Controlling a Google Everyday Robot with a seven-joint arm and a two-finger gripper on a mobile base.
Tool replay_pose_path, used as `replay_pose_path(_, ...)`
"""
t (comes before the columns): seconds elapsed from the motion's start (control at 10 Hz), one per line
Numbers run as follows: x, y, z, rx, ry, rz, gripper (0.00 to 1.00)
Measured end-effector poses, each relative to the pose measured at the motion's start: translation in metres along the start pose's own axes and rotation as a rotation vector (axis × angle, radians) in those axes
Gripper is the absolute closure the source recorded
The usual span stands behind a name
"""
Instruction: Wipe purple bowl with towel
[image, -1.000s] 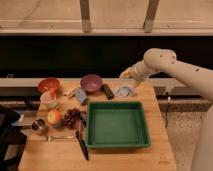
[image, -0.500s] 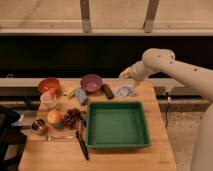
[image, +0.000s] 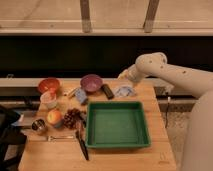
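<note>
Camera view: my gripper (image: 122, 75) hung over the back edge of the table (image: 160, 150), jaws spread and holding nothing.
The towel (image: 124, 91) lay crumpled on the wood just below the gripper; they did not touch. The purple bowl (image: 91, 82) sat upright to the towel's left as I saw it, with a dark block (image: 107, 91) between them. A green tray (image: 118, 145) lay in front of both, and an orange bowl (image: 49, 85) stood further left.

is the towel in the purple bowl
No, the towel lies on the table right of the purple bowl, with the gripper just behind it.
</note>
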Motion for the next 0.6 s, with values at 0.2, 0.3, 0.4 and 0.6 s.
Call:
replay_pose_path(0.2, -0.0045, 0.0005, 0.0044, 0.003, 0.013, -0.005, 0.35)
replay_pose_path(0.3, -0.0046, -0.0007, 0.0040, 0.004, 0.013, -0.003, 0.35)
replay_pose_path(0.4, -0.0048, -0.0009, 0.0038, 0.004, 0.013, -0.003, 0.35)
replay_pose_path(0.6, -0.0070, -0.0004, 0.0081, 0.008, 0.022, -0.010, 0.35)
